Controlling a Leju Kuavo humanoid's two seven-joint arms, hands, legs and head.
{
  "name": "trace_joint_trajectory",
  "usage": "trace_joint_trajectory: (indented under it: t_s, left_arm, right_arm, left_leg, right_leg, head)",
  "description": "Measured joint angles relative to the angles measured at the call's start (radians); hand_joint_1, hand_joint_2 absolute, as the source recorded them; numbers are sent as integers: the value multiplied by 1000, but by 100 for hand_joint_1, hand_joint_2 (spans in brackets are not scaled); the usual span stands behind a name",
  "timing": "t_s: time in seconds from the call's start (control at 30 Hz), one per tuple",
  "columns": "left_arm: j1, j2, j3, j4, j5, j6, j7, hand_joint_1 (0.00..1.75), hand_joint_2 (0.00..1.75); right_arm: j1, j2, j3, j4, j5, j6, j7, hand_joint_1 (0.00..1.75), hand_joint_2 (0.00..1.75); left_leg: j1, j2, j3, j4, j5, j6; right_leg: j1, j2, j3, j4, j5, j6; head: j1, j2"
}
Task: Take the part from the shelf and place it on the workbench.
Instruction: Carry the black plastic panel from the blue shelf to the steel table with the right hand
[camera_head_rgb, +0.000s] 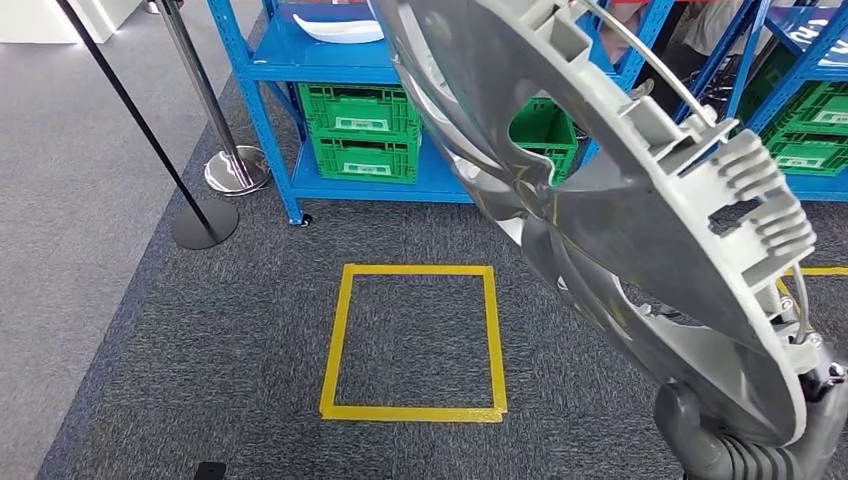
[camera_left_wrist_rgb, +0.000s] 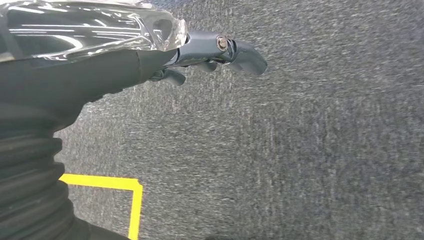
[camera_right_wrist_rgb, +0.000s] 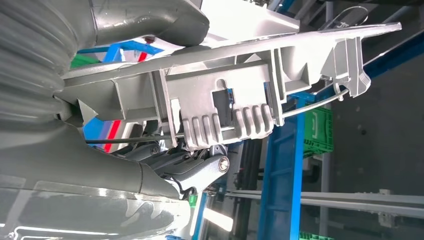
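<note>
A large grey plastic part, round like a wheel cover with ribbed clips and a wire ring on its back, fills the right of the head view, held tilted in the air. My right hand grips its lower rim at the bottom right. In the right wrist view the part's rim and clips lie across my right hand, with the thumb on one face and the dark fingers under the other. My left hand hangs over the grey carpet, holding nothing, its fingers loosely extended.
A blue shelf stands ahead with green crates on its low level and a white part above. A yellow tape square marks the carpet. Two stanchion bases stand at the left.
</note>
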Motion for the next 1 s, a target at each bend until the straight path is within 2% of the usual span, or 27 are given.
trace_joint_trajectory:
  t_s: [0.03, 0.1, 0.13, 0.17, 0.2, 0.23, 0.3, 0.33, 0.37, 0.43, 0.47, 0.5, 0.53, 0.57, 0.63, 0.67, 0.7, 0.77, 0.83, 0.87, 0.93, 0.97, 1.0]
  left_arm:
    - [0, 0, 0, 0, 0, 0, 0, 0, 175]
    - [0, 0, 0, 0, 0, -1, 1, 0, 175]
    - [0, -1, 1, 0, 0, -1, 1, 0, 175]
    - [0, -1, 1, 0, 0, -1, 1, 0, 175]
    - [0, -1, 1, 0, 0, -1, 1, 0, 175]
    - [0, -1, 2, 0, 0, -2, 1, 0, 175]
    - [0, -1, 2, 0, 0, -2, 2, 0, 175]
    - [1, -1, 3, 0, 0, -2, 2, 0, 175]
    - [1, -1, 4, 0, 0, -2, 3, 0, 175]
    - [1, -1, 6, 0, 0, -1, 4, 0, 175]
    - [2, -1, 7, 0, 0, -1, 4, 0, 175]
    - [2, -1, 8, 0, 0, -1, 5, 0, 175]
    - [3, 0, 8, 0, 1, -2, 5, 0, 175]
    - [3, 0, 9, 0, 2, -2, 6, 0, 175]
    - [0, 0, 11, 0, 3, -2, 6, 0, 175]
    - [-2, 0, 12, 0, 4, -2, 6, 0, 175]
    - [-4, 0, 12, 0, 4, -2, 6, 0, 175]
    - [-4, 0, 13, 0, 4, -2, 6, 0, 175]
    - [-2, -1, 14, 0, 4, -2, 6, 0, 175]
    - [-1, -1, 14, 0, 4, -2, 6, 0, 175]
    - [-1, 0, 15, 0, 4, -3, 6, 0, 175]
    - [0, 0, 15, 0, 4, -3, 6, 0, 175]
    - [1, 0, 15, 0, 4, -3, 6, 0, 175]
  right_arm:
    - [0, -1, 0, 0, 0, 0, 0, 175, 175]
    - [-1, -2, 0, 0, 0, -1, 0, 175, 175]
    - [-1, -2, 0, 0, 0, -2, 0, 175, 175]
    - [-2, -3, 0, 0, 0, -4, 0, 175, 175]
    - [-2, -3, 0, 0, 1, -7, 0, 175, 175]
    - [-2, -3, 0, 0, 1, -12, 0, 175, 175]
    - [-2, -3, -1, 0, 1, -19, -1, 175, 175]
    - [-2, -3, -1, 0, 1, -23, -2, 175, 175]
    - [-2, -2, -1, 0, 1, -25, -3, 175, 175]
    - [-1, -1, -1, 0, 1, -28, -4, 175, 175]
    - [1, -1, -2, 0, 2, -30, -4, 175, 175]
    - [3, -1, -2, 0, 4, -31, -4, 175, 175]
    - [4, -1, -3, 0, 8, -33, -5, 175, 175]
    - [5, -2, -3, 0, 13, -35, -6, 175, 175]
    - [6, -2, -3, 2, 21, -41, -10, 175, 175]
    - [6, -2, -3, 3, 24, -43, -12, 175, 175]
    - [6, -3, -3, 3, 26, -44, -14, 175, 175]
    - [5, -3, -3, 4, 28, -46, -15, 175, 175]
    - [5, -4, -3, 6, 29, -47, -16, 175, 175]
    - [5, -5, -3, 6, 29, -48, -16, 175, 175]
    - [5, -7, -3, 8, 29, -49, -17, 175, 175]
    - [6, -8, -3, 10, 29, -50, -18, 175, 175]
    - [6, -9, -3, 13, 29, -50, -18, 175, 175]
  left_leg:
    - [0, 0, -11, 3, 7, -1]
    - [0, -1, -30, 13, 17, -6]
    - [-1, -2, -39, 19, 22, -10]
    - [-2, -2, -44, 23, 27, -16]
    - [-2, -2, -49, 26, 32, -22]
    - [-3, -2, -52, 26, 38, -29]
    - [-1, -3, -58, 30, 37, -40]
    - [0, -4, -66, 49, 15, -46]
    - [2, -5, -80, 87, -23, -51]
    - [4, -7, -121, 211, -113, -60]
    - [5, -7, -137, 269, -137, -62]
    - [5, -6, -140, 302, -140, -64]
    - [6, -6, -125, 297, -124, -64]
    - [6, -1, -89, 251, -98, -64]
    - [3, 28, 8, 101, -59, -61]
    - [1, 40, 40, 47, -52, -57]
    - [-2, 46, 54, 18, -52, -52]
    - [-4, 31, 46, 11, -49, -36]
    - [0, 15, 37, 8, -39, -19]
    - [2, 8, 32, 7, -33, -11]
    - [1, -7, 19, 7, -23, -3]
    - [0, -16, 13, 8, -18, -1]
    - [-2, -26, 8, 10, -15, -1]
  right_leg:
    - [0, 0, 25, -20, 20, -2]
    - [0, 0, 120, -154, 68, -9]
    - [1, 0, 168, -229, 77, -13]
    - [3, 1, 199, -282, 77, -18]
    - [5, 1, 213, -309, 71, -22]
    - [8, 2, 213, -316, 71, -27]
    - [5, 1, 201, -317, 81, -41]
    - [2, -1, 194, -318, 88, -50]
    - [0, -2, 185, -320, 96, -58]
    - [1, -3, 166, -318, 111, -64]
    - [1, -3, 157, -317, 118, -63]
    - [1, -5, 147, -315, 124, -63]
    - [1, -8, 138, -312, 129, -61]
    - [0, -12, 130, -308, 133, -60]
    - [3, -24, 123, -300, 136, -54]
    - [5, -30, 121, -297, 138, -50]
    - [8, -38, 120, -295, 140, -44]
    - [9, -53, 118, -294, 145, -33]
    - [7, -46, 107, -274, 127, -20]
    - [6, -35, 91, -238, 100, -15]
    - [4, -14, 38, -109, 26, -9]
    - [4, -10, 13, -44, -1, -8]
    - [4, -9, 0, -5, -12, -9]
  head:
    - [2, 0]
    - [6, 0]
    - [7, 0]
    - [7, 0]
    - [7, 0]
    - [7, 0]
    - [6, 0]
    - [3, 0]
    - [-2, 0]
    - [-12, 0]
    - [-15, 0]
    - [-18, 0]
    - [-21, 0]
    - [-24, 0]
    - [-32, 0]
    - [-33, 0]
    - [-34, 0]
    - [-30, 0]
    - [-25, 0]
    - [-20, 0]
    - [-9, 0]
    - [-5, 0]
    - [-3, 0]
